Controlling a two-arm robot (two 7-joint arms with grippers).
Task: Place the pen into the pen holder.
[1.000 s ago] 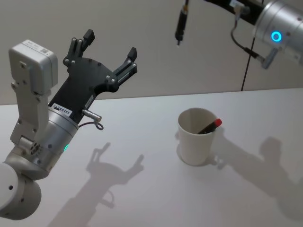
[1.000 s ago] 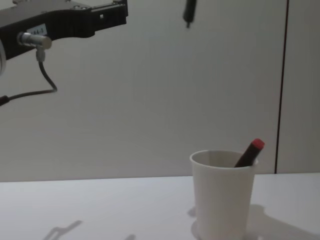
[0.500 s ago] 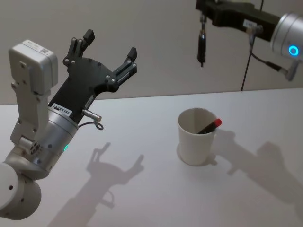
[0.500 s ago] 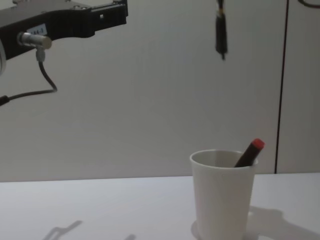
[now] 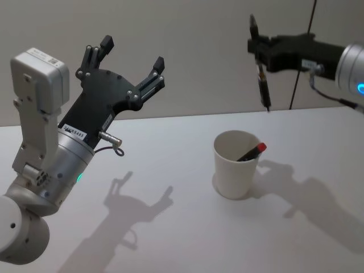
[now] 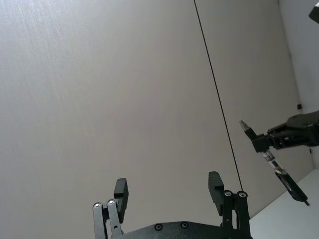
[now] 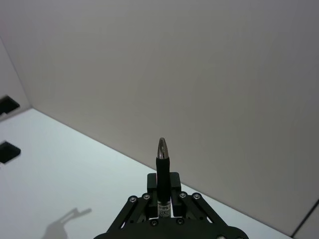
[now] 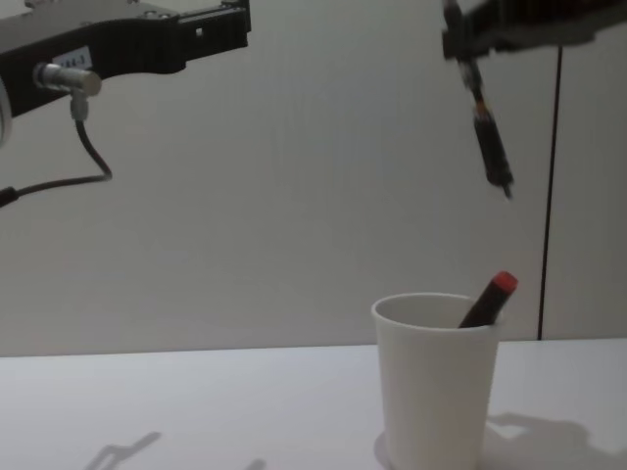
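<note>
The pen holder [image 5: 234, 168], a white paper cup [image 8: 435, 387], stands on the white table. A red-capped pen [image 5: 253, 151] leans inside it, its cap [image 8: 503, 284] poking over the rim. My right gripper [image 5: 257, 46] hangs above and slightly right of the cup, shut on a black pen [image 5: 263, 86] that points tip-up [image 8: 489, 142]. The right wrist view shows this pen [image 7: 162, 172] clamped between the fingers [image 7: 162, 204]. My left gripper [image 5: 132, 52] is raised at the left, open and empty [image 6: 168, 188].
The white table [image 5: 170, 227] stretches around the cup, with a grey wall behind. A thin dark vertical line [image 8: 552, 196] runs down the wall at the right. The left arm's body [image 5: 45, 159] fills the near left.
My right gripper has carried the black pen rightward and down, from high above the table to just above the cup. The left arm has not moved.
</note>
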